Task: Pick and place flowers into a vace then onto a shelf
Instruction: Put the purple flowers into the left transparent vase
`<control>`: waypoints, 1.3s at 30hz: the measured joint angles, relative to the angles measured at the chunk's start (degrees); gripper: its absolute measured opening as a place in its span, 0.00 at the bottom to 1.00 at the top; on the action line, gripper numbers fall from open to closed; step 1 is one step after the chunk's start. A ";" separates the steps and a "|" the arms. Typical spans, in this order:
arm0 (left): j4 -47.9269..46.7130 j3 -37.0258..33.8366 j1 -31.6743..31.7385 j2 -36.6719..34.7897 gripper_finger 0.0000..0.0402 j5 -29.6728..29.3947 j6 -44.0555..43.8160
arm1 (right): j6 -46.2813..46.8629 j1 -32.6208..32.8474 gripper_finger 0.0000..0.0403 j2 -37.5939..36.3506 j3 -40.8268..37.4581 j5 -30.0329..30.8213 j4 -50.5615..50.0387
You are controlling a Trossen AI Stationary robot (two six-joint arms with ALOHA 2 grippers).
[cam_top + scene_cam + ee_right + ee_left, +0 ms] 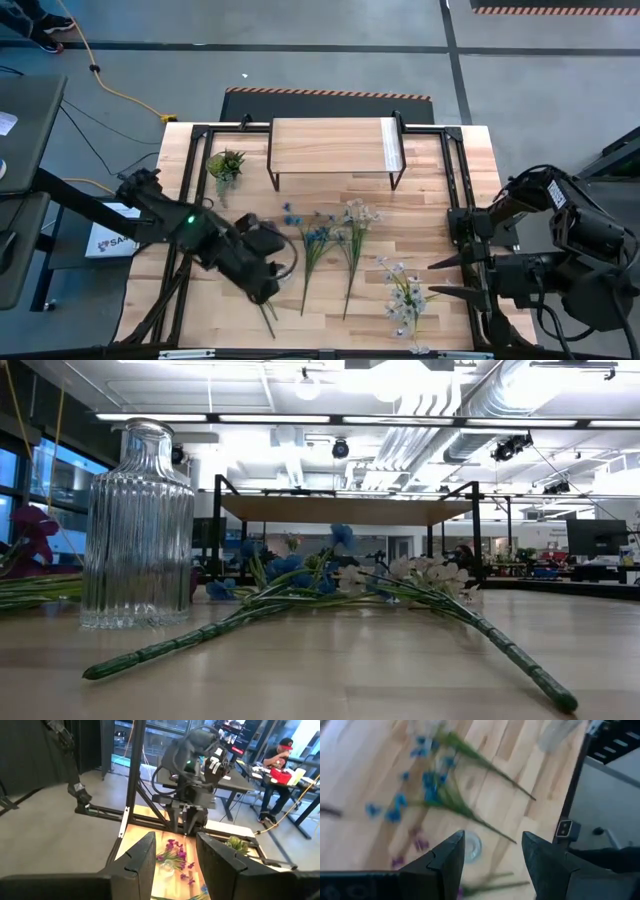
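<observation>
left gripper (262,290): fingers apart, empty, above purple flowers (175,851) | right gripper (440,278): parted, empty, parked | risk: vase (138,525) beside stems may tip

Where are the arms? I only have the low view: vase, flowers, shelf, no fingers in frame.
Observer: The left gripper hangs right above the vase, near the table's front left. Its fingers are open, with nothing between them.
Operator: And the right one?
Observer: The right gripper is parked at the table's right edge, pointing in across the table. Its fingers are open and empty.
Operator: Anything on the table I'm missing?
Observer: A small potted plant stands just off the left end of the shelf.
</observation>
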 joint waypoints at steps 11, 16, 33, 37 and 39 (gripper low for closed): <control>-6.14 -3.71 -10.50 0.11 0.57 0.33 -46.35 | -4.49 0.00 0.33 0.00 0.00 0.13 0.22; -3.79 -9.27 -13.18 0.13 0.57 6.58 -62.24 | -7.27 0.00 0.33 0.00 0.00 0.14 0.22; 27.94 -36.88 -13.28 0.21 0.57 11.70 -82.14 | -11.97 0.02 0.33 0.00 0.00 2.97 0.24; 28.28 -40.04 -12.00 0.23 0.57 13.17 -82.65 | -11.97 0.02 0.33 0.00 0.00 2.82 0.22; 28.37 -40.70 -11.32 0.22 0.57 13.52 -82.70 | -11.97 0.02 0.33 0.00 0.00 2.82 0.24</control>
